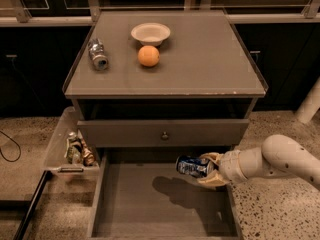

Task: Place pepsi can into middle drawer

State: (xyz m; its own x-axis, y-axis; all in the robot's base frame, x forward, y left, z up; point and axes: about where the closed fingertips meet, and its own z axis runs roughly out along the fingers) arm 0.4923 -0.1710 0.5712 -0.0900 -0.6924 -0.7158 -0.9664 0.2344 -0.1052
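Gripper (209, 170) clamped on pepsi can (194, 166), can lying sideways to its left, held above middle drawer (165, 209) floor below; drawer open.

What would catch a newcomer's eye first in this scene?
The gripper, reaching in from the right, holds the pepsi can on its side above the open middle drawer. On the cabinet top sit an orange, a white bowl and a silver can lying down.
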